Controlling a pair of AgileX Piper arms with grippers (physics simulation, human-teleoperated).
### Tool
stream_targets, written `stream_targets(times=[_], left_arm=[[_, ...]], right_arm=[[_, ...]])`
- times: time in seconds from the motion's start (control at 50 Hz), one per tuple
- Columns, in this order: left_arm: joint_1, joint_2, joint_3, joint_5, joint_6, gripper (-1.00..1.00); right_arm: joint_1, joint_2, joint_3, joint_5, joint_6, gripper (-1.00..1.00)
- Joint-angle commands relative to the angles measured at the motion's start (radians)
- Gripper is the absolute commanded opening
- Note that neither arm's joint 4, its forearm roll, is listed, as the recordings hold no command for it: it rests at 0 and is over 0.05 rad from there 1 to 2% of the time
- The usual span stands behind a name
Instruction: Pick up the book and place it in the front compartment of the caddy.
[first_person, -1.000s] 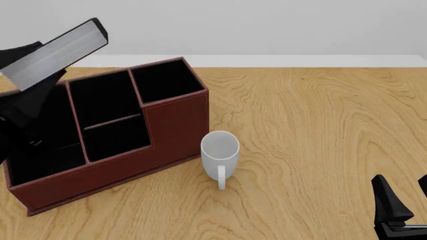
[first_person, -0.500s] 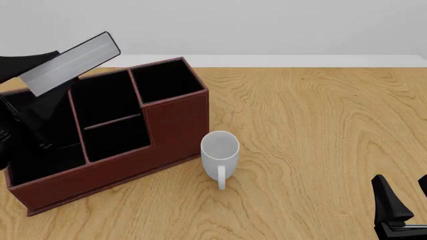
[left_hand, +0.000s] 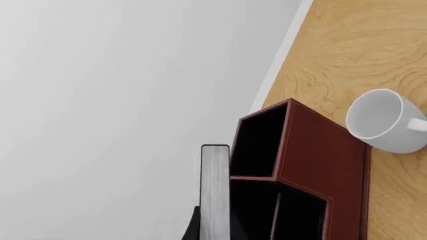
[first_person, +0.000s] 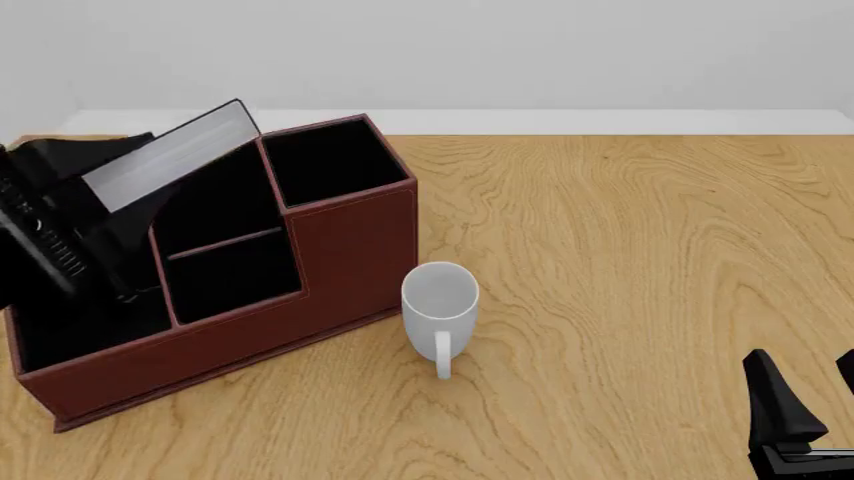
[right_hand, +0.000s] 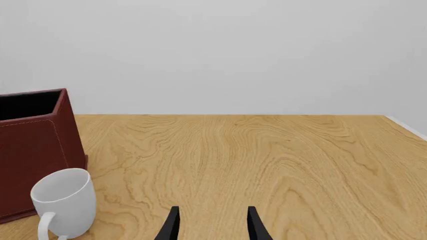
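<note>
Left gripper clamped on the book, holding it in the air, tilted, white page edges up. Book sits over the caddy, above its left rear part, not yet inside any compartment. In the left wrist view the book runs alongside the caddy wall, free end near the tall rear pocket.

Right gripper idle, low and well to the right of the caddy, jaws apart, nothing between them. White mug stands just beside the caddy's right front corner, handle toward the camera.

Step in hand, as I judge it: carry the book to the front compartment, the small near slot in the caddy's middle, in front of the short divider, then lower it.

To do it well:
- bring the book toward the near wall, clear of the dividers
- line its long edge up with the slot
- go down slowly; a corner could catch the rim
- release only once it's seated
- right arm stays put; the mug is near, don't bump it
</note>
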Motion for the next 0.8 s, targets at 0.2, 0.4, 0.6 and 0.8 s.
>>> stream_targets(times=[0.2, 0.4, 0.6, 0.8], left_arm=[[0.011, 0.021, 0.055, -0.047, 0.012, -1.00], [0.018, 0.035, 0.080, -0.069, 0.015, -1.00], [0.027, 0.062, 0.108, -0.102, 0.019, -1.00], [0.032, 0.093, 0.137, -0.156, 0.040, -1.00]], right_arm=[[0.000, 0.000, 0.000, 0.000, 0.000, 1.00], [0.000, 0.000, 0.000, 0.000, 0.000, 1.00], [0.000, 0.000, 0.000, 0.000, 0.000, 1.00], [0.000, 0.000, 0.000, 0.000, 0.000, 1.00]])
